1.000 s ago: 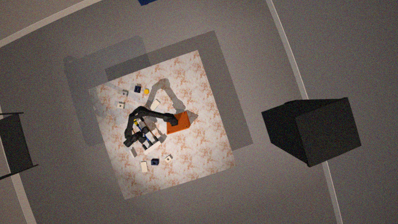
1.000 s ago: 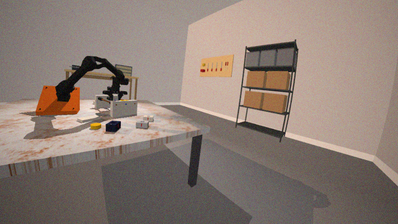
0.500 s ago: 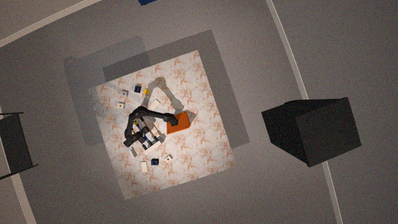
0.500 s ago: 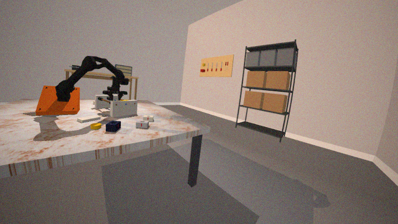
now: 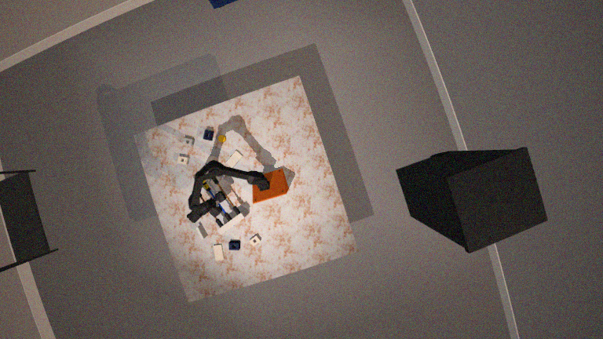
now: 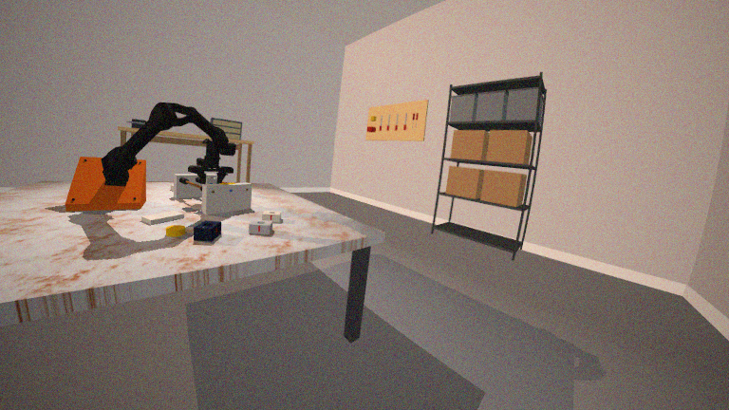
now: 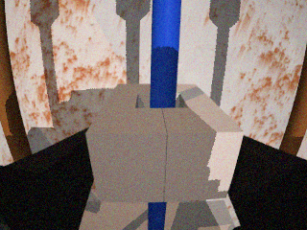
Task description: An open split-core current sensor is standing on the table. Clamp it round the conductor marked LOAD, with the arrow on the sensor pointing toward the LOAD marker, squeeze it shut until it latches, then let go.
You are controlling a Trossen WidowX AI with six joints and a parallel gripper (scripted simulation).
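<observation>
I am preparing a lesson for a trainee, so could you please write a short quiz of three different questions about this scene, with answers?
1. True or false: the two halves of the beige, box-shaped sensor stand apart in a wide V.
2. Which colour is the smooth, round conductor passing through it? A) red B) blue C) yellow
3. Fill in: the black jointed arm is mounted on an ____ block.

Key: 1 false; 2 B; 3 orange.
</observation>
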